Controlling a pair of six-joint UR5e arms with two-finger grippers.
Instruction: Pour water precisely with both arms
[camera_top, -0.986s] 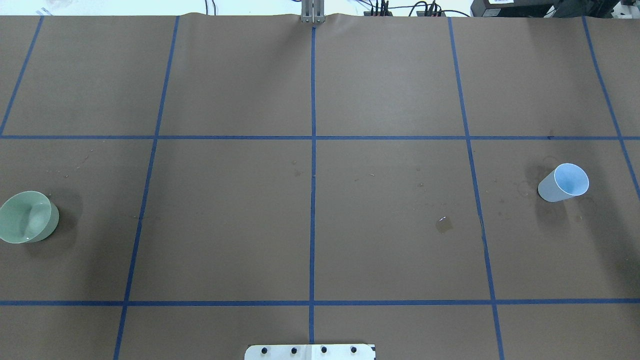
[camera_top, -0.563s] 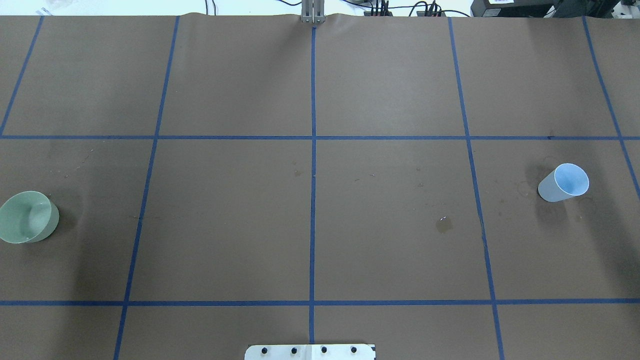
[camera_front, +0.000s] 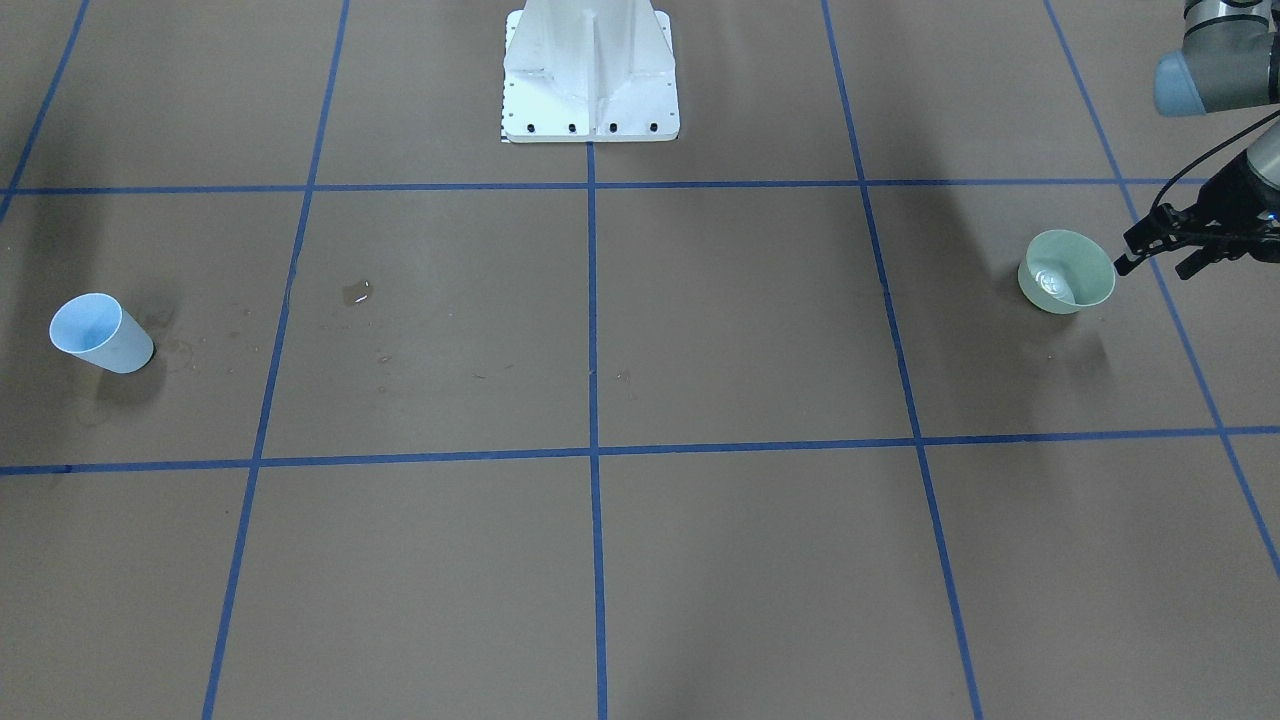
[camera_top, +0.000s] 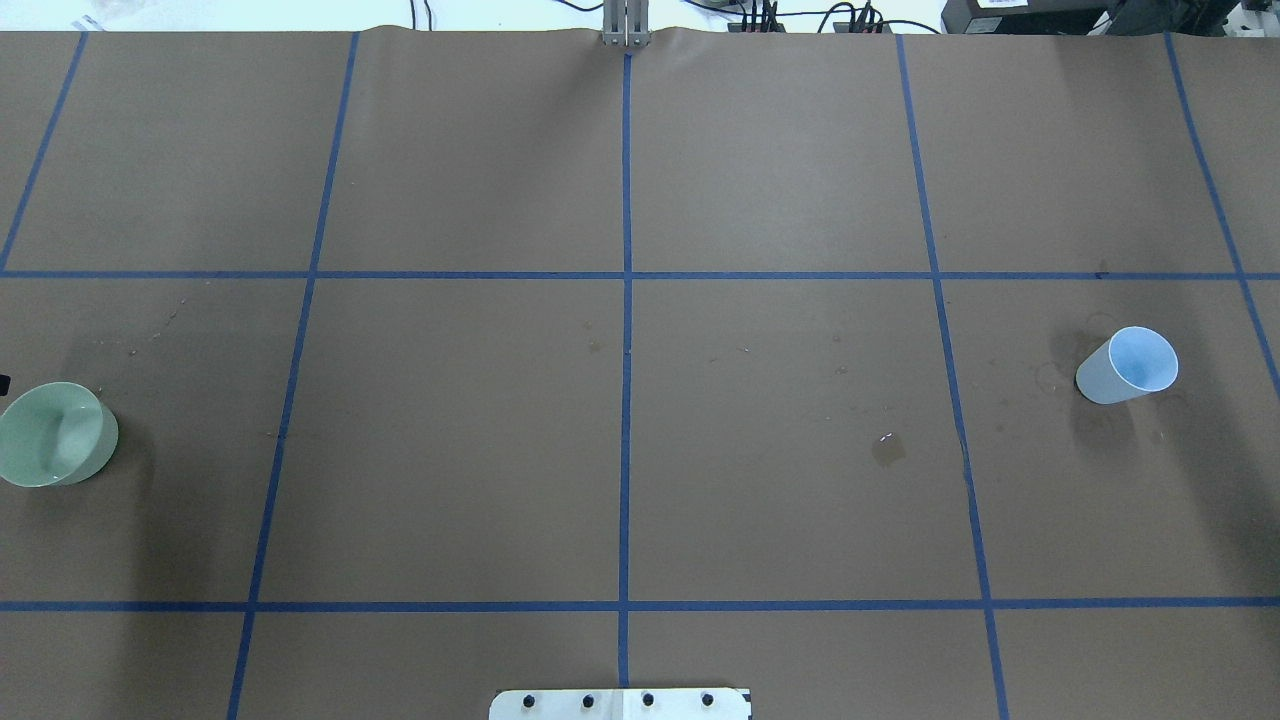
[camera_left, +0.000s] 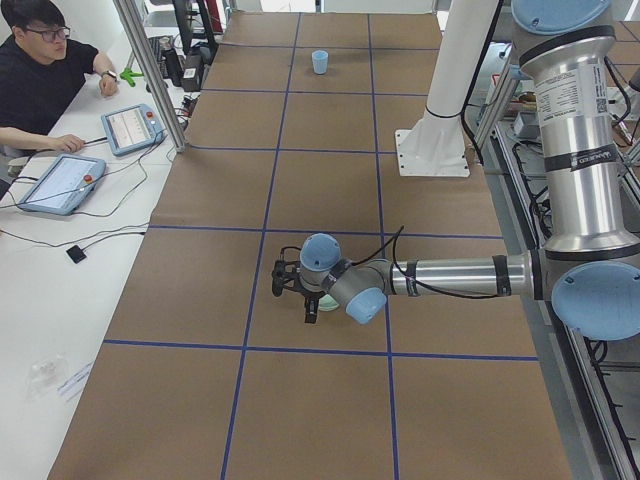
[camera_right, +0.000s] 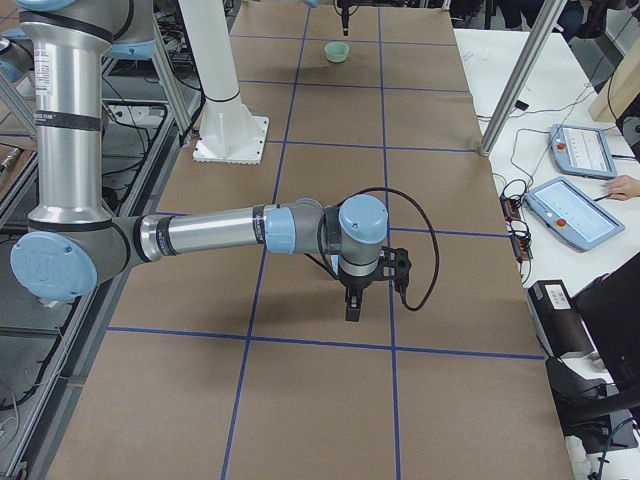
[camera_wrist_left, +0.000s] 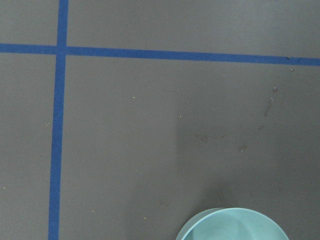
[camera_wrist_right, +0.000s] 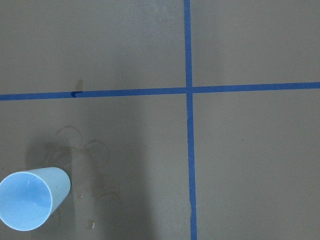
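A pale green bowl (camera_front: 1066, 272) stands at the table's left end, also in the overhead view (camera_top: 55, 434). A shiny pool of water (camera_front: 1049, 279) glints inside it. My left gripper (camera_front: 1153, 268) hovers just beside the bowl, on its outer side, fingers apart and empty. A light blue cup (camera_top: 1127, 365) stands upright at the right end and shows at the lower left of the right wrist view (camera_wrist_right: 31, 201). My right gripper (camera_right: 352, 310) points down over the table near it. It is open.
A small puddle (camera_top: 887, 447) lies on the brown paper right of centre. The white bolted pedestal (camera_front: 590, 70) stands at the robot's side. Blue tape lines grid the table. An operator (camera_left: 45, 70) with tablets sits across the table.
A black tip of the left gripper has come in at the overhead view's left edge, by the bowl. Bowl, cup and puddle have not moved.
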